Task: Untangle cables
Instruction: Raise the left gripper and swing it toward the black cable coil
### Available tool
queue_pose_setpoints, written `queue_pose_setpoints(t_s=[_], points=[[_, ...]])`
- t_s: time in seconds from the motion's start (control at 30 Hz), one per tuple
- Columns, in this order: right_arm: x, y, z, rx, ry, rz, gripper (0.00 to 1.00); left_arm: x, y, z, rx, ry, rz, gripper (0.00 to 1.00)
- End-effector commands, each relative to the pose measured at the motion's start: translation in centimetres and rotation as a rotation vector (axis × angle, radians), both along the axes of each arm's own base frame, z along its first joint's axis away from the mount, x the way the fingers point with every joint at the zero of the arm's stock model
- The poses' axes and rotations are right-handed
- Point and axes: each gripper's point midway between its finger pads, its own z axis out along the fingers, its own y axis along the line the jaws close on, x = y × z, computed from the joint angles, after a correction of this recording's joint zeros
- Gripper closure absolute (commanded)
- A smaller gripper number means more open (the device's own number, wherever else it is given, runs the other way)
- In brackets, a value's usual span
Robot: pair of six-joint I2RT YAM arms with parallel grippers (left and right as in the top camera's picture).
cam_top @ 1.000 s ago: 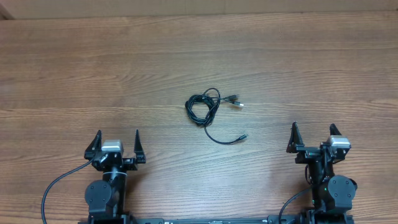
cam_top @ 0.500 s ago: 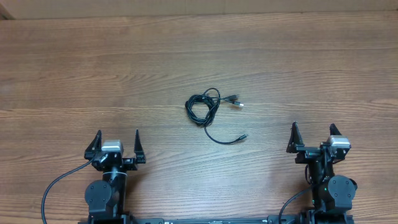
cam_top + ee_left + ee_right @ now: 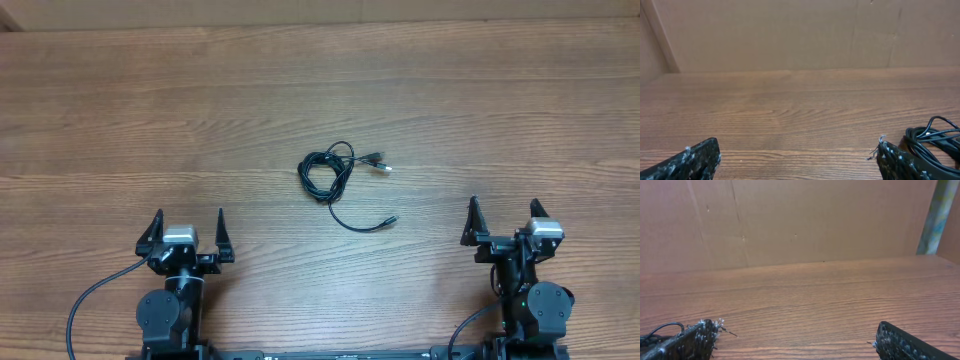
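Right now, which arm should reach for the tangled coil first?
Left, probably: the cables lie nearer the open left gripper than the open right gripper, and show more fully in the left wrist view.

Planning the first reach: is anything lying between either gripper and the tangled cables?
Nothing visible does. Only bare table lies between the left gripper, the right gripper and the cables. Both grippers are open and well apart from them.

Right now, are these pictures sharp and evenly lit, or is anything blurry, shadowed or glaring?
Overhead: even, soft light, the cables crisp with barely a shadow. Left wrist: the close fingertips look dark and grainy. Right wrist: mild sheen on the table, nothing blown out.
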Motion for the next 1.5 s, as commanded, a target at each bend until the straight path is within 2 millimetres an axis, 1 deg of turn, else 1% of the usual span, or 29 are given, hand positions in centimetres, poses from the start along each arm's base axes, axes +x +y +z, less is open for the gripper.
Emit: queue_pose_setpoints(t_s=[0.0,0.3,0.47,0.5,0.57,0.67,0.8,0.9,1.0,1.13,1.17,1.3,1.47], points=[[0.0,0.0,-0.1,-0.008,-0.006,0.000,0.00,0.0,0.0,-0.3,-0.009,0.000,0.003,0.00],[0.0,0.0,-0.1,-0.008,-0.006,0.000,0.00,0.0,-0.1,-0.3,-0.022,-0.001,-0.002,0.01],[0.0,0.0,-0.1,-0.008,-0.005,0.000,0.00,0.0,-0.6,-0.2,-0.177,-0.006,-0.021,0.00],[0.0,0.0,-0.1,-0.008,-0.006,0.000,0.00,0.0,-1.0,-0.1,-0.197,-0.005,-0.039,0.01],[0.0,0.0,-0.1,-0.008,-0.006,0.000,0.00,-0.1,-2.3,0.2,-0.224,-0.004,-0.116,0.00],[0.0,0.0,-0.1,-0.008,-0.006,0.000,0.00,-0.5,-4.5,0.9,-0.234,-0.004,-0.245,0.00],[0.0,0.0,-0.1,-0.008,-0.005,0.000,0.00,-1.3,-6.6,1.7,-0.238,-0.001,-0.375,0.01],[0.0,0.0,-0.1,-0.008,-0.005,0.000,0.00,-1.8,-7.6,2.6,-0.236,-0.011,-0.440,0.01],[0.0,0.0,-0.1,-0.008,-0.005,0.000,0.00,-2.3,-8.2,3.7,-0.230,-0.030,-0.482,0.00],[0.0,0.0,-0.1,-0.008,-0.005,0.000,0.00,-2.8,-8.3,5.8,-0.218,-0.071,-0.488,0.00],[0.0,0.0,-0.1,-0.008,-0.005,0.000,0.00,-3.0,-8.3,6.7,-0.212,-0.087,-0.490,0.00],[0.0,0.0,-0.1,-0.008,-0.006,0.000,0.00,-3.5,-8.3,8.4,-0.201,-0.114,-0.492,0.01],[0.0,0.0,-0.1,-0.008,-0.005,0.000,0.00,-3.7,-8.3,10.2,-0.199,-0.121,-0.493,0.00]])
